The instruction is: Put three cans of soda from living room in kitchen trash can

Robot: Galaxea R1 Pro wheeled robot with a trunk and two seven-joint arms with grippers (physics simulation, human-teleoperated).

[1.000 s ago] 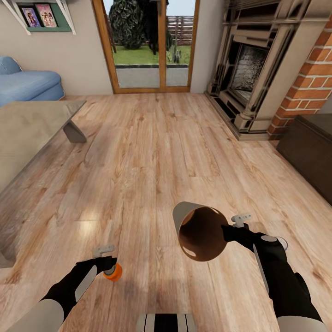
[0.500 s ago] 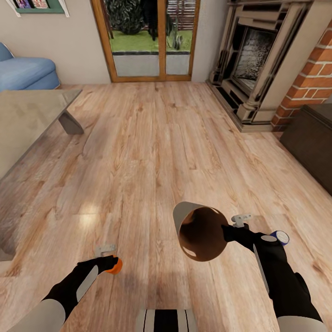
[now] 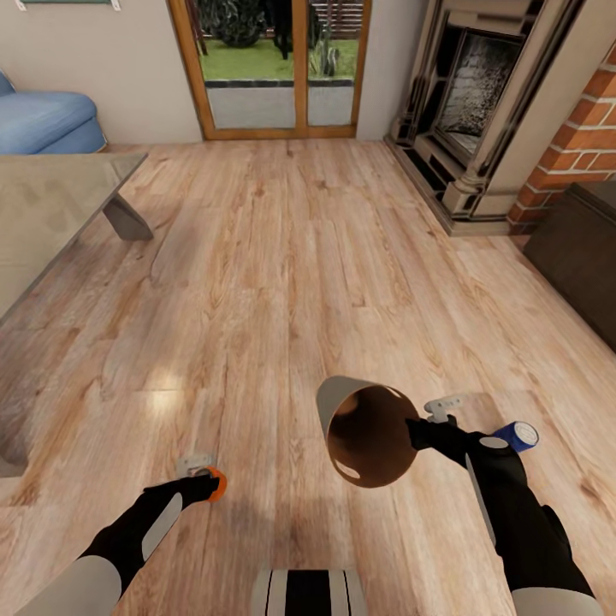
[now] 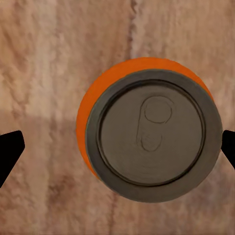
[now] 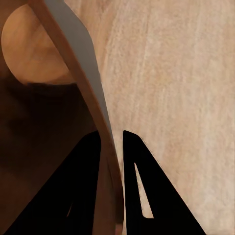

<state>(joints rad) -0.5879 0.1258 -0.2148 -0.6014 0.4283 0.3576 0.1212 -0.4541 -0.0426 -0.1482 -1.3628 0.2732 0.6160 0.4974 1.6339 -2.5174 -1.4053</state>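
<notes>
One orange can of soda point(image 3: 219, 484) stands upright on the wood-plank floor, mostly covered by my left gripper point(image 3: 205, 481). From the left wrist, its grey top point(image 4: 152, 134) faces the camera, and my left gripper point(image 4: 117, 149) is open with the left black fingertip wide of the can and the right one at its edge. My right gripper point(image 3: 419, 430) is shut on the rim of the tan trash can point(image 3: 364, 436), held tilted above the floor with its brown inside facing me. The right wrist view shows the fingers point(image 5: 83, 186) pinching that rim point(image 5: 81, 78).
A small blue cylinder point(image 3: 518, 435) lies on the floor by my right forearm. A grey low table point(image 3: 51, 214) is at the left, a blue sofa point(image 3: 43, 124) behind it. Glass doors point(image 3: 274, 68), the fireplace point(image 3: 479, 111) and a dark cabinet point(image 3: 582, 257) lie ahead and right.
The head view has tilted downward. My left gripper has shifted over the orange can, which now shows less. The blue cylinder has come into view by the right arm.
</notes>
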